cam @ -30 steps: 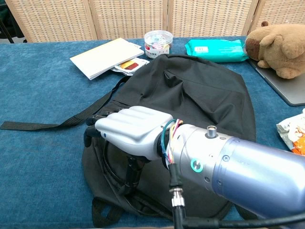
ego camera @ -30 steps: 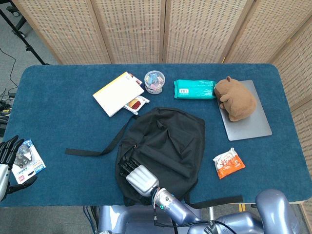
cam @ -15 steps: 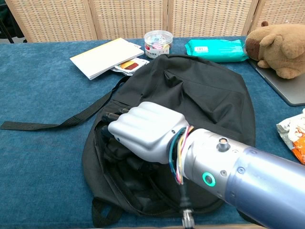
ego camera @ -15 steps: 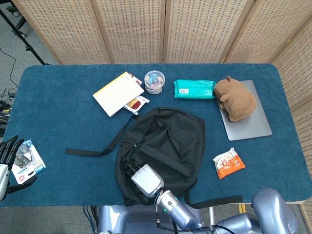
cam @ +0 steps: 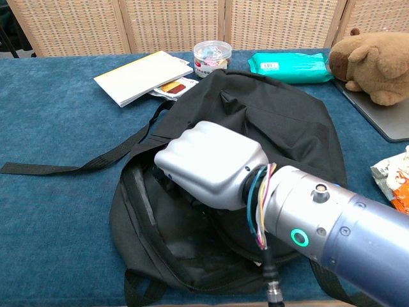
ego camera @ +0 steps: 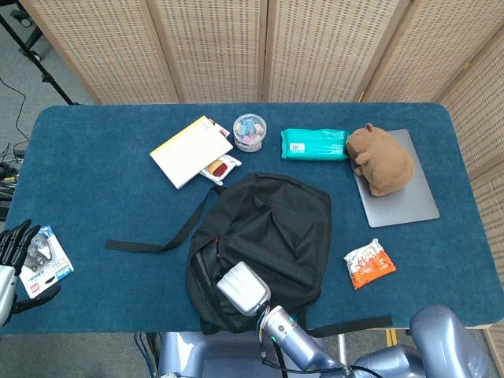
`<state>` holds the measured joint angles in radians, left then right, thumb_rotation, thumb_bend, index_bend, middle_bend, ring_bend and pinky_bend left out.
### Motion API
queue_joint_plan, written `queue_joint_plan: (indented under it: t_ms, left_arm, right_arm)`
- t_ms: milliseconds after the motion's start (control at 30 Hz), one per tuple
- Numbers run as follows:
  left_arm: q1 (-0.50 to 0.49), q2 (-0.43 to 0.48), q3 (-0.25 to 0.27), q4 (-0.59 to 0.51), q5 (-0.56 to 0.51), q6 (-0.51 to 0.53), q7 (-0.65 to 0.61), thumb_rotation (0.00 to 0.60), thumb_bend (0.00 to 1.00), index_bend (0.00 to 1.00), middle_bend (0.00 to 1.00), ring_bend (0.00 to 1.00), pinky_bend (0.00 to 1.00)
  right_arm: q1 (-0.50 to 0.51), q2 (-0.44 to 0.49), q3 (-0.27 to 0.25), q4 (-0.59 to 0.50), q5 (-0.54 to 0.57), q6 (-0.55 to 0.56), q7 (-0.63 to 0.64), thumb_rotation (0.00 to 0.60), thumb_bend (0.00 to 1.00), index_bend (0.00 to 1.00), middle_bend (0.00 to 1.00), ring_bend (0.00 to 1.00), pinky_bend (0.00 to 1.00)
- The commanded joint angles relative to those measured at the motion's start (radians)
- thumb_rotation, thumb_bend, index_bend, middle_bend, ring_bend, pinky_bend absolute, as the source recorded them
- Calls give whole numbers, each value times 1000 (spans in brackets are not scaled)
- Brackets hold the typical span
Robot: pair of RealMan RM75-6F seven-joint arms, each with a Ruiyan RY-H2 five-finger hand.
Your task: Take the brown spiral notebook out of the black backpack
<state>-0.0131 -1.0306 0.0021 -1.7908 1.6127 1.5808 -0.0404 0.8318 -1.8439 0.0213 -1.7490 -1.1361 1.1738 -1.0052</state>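
Surface (ego camera: 94, 165): blue cloth top; I place everything else relative to the backpack.
Backpack (ego camera: 276, 228): black, lying flat mid-surface, its near side gaping toward me, one strap trailing out to its left.
Right robot hand (cam: 208, 163): plunged into the backpack's opening, fingers hidden inside the fabric, so I cannot tell whether they are spread, curled or closed on anything.
Left robot hand (ego camera: 14, 256): far left of the backpack at the surface's edge, fingers apart, holding nothing, beside a small packaged item (ego camera: 43, 264).
Brown spiral notebook: not visible in either view; I judge it sits inside the backpack.
Risk: reaching blind, I could snag the lining or zipper edge and drag the whole backpack toward the near edge rather than freeing the notebook; nothing pins the bag down.
Open room: bare cloth left of the backpack, beyond the strap, is the safest place to draw out.
Crowded sides: white pad (ego camera: 189, 151) and small tub (ego camera: 250, 131) behind the backpack; plush toy (ego camera: 382, 160) and snack packet (ego camera: 368, 264) to its right.
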Motion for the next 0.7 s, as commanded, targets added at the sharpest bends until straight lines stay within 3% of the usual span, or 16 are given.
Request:
queue_joint_plan:
  t_ms: [33, 400, 533, 700]
  left_arm:
    - [-2, -3, 3, 0, 5, -4, 7, 600, 0, 0, 0, 0, 0]
    - [-52, -54, 27, 33, 116, -53, 47, 600, 0, 0, 0, 0, 0]
    - [-105, -85, 30, 70, 189, -96, 44, 600, 0, 24, 0, 0, 0]
    - [-192, -150, 34, 127, 283, -161, -8, 600, 0, 131, 0, 0, 36]
  right_arm:
    - [-2, 57, -4, 60, -127, -11, 132, 600, 1000, 514, 556, 580, 823]
    - [66, 284, 25, 141, -342, -106, 416, 600, 1000, 514, 557, 579, 823]
    - [71, 343, 44, 161, -349, -123, 481, 600, 1000, 514, 557, 580, 823]
    - [65, 385, 59, 178, -324, -143, 505, 600, 1000, 514, 557, 580, 823]
